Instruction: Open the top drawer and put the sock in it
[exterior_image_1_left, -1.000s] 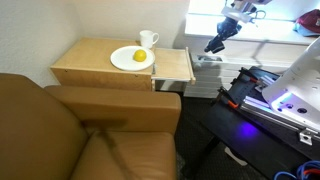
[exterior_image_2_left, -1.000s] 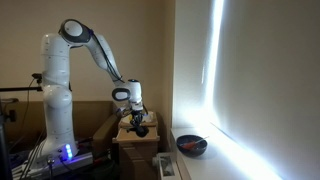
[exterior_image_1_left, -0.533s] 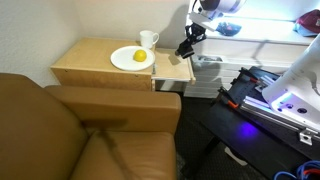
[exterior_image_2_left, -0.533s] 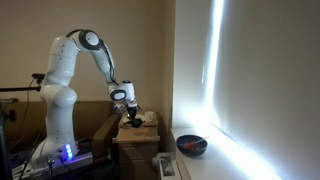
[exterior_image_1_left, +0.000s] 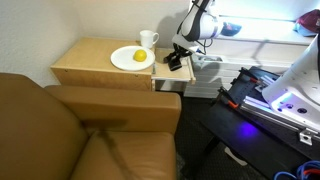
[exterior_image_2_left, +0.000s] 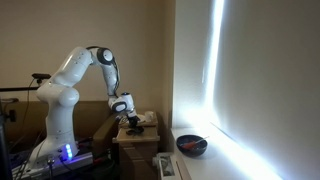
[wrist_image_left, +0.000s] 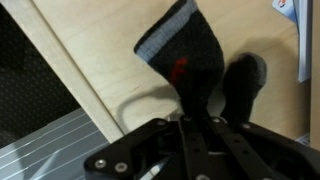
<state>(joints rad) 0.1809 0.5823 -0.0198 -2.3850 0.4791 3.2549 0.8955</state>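
The top drawer (exterior_image_1_left: 163, 72) of the light-wood cabinet stands pulled out; its pale wooden floor fills the wrist view (wrist_image_left: 100, 60). My gripper (exterior_image_1_left: 178, 55) is low over the drawer and shut on the sock (wrist_image_left: 182, 48), a dark grey sock with a lighter cuff band and a small red mark. The sock hangs from the fingers (wrist_image_left: 205, 105) and its end reaches the drawer floor. In an exterior view the gripper (exterior_image_2_left: 128, 122) sits just above the cabinet (exterior_image_2_left: 137, 140).
On the cabinet top are a white plate (exterior_image_1_left: 128, 58) with a yellow item and a white mug (exterior_image_1_left: 148, 40). A brown sofa (exterior_image_1_left: 70, 130) is beside the cabinet. A dark bowl (exterior_image_2_left: 192, 145) lies on the window sill.
The arm has come down and across from the bright window side to the open drawer, carrying the sock, which now hangs low in the drawer.
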